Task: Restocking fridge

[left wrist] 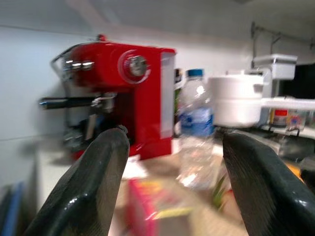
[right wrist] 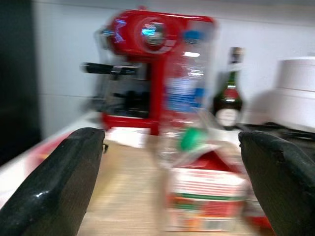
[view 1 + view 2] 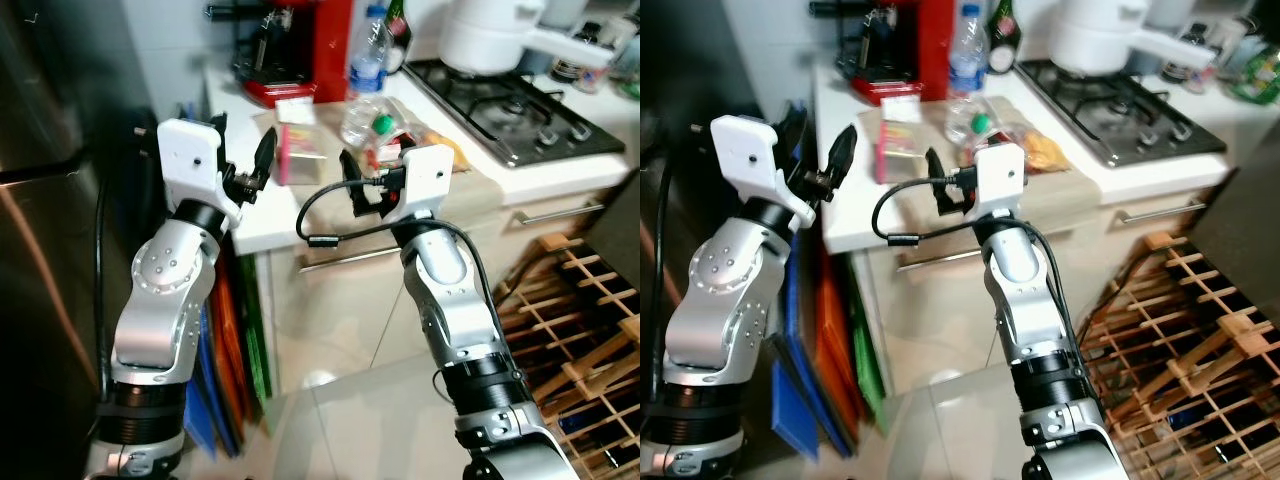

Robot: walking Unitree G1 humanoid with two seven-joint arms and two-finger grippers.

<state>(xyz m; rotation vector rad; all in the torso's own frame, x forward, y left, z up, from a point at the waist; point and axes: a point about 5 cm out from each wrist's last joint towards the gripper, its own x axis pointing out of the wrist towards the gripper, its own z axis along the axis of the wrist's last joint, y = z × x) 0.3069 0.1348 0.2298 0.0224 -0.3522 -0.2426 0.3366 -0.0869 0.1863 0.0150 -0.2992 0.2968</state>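
Observation:
On the white counter (image 3: 262,225) stand a pink box (image 3: 298,152), a clear water bottle (image 3: 367,70) with a blue cap, and a red-and-white carton (image 2: 206,191). My left gripper (image 3: 240,150) is raised at the counter's left edge, open, with the pink box (image 1: 147,201) just beyond its fingers. My right gripper (image 3: 372,175) is held up at the counter's front edge, open and empty, facing the carton (image 3: 385,135) and the bottle (image 2: 184,88). Neither touches anything.
A red coffee machine (image 3: 295,50) stands at the counter's back, a green bottle (image 2: 229,98) beside it. To the right lie a gas hob (image 3: 510,110) and a white pot (image 3: 490,30). A steel fridge (image 3: 40,250) is at left, a wooden wine rack (image 3: 580,330) at lower right.

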